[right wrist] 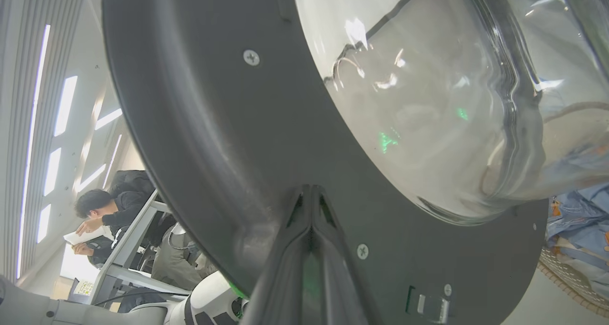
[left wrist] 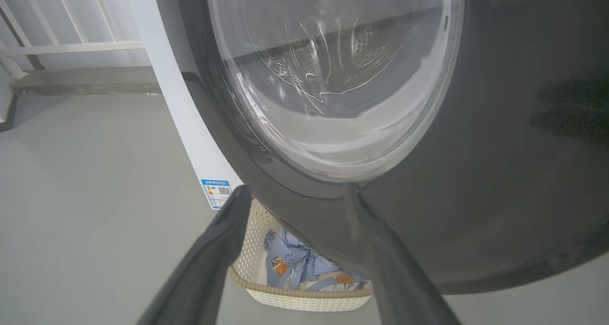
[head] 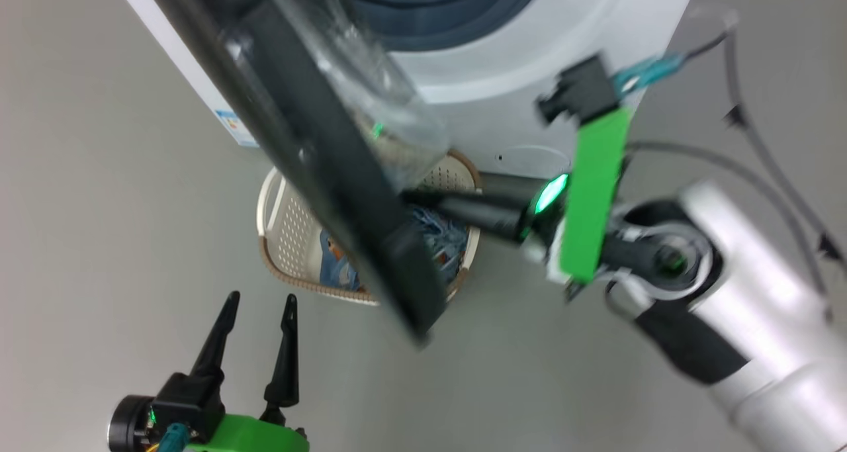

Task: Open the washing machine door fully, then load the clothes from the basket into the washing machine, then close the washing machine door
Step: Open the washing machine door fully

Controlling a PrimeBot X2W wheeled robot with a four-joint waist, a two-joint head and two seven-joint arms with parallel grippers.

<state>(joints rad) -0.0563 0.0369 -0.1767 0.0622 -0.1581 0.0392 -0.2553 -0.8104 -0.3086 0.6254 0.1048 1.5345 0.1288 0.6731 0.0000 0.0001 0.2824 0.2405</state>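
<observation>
I judge we are in the first step. The door point(head: 331, 174) stands well off the machine point(head: 529, 75), but from here I cannot say it is fully open. The clothes point(left wrist: 295, 263) lie in the basket point(head: 278, 227); nothing is loaded, and closing comes last.

My right claw point(right wrist: 311, 189) is pinched narrow and holds nothing. Its joined tips seem to press on the door's dark inner face, with the glass bowl point(right wrist: 428, 101) just above and to the right of them. My left claw point(head: 261, 300) is spread wide and empty on the door's outer side. The rim's lower edge is just ahead of its tips, and the basket is beyond and below.

The tight spot is the door's lower edge, which hangs over the basket and covers part of the clothes. The right claw sits in the gap between door and machine front, above the basket, so it has little side room. The left claw has bare floor point(left wrist: 95, 196) to its left.
</observation>
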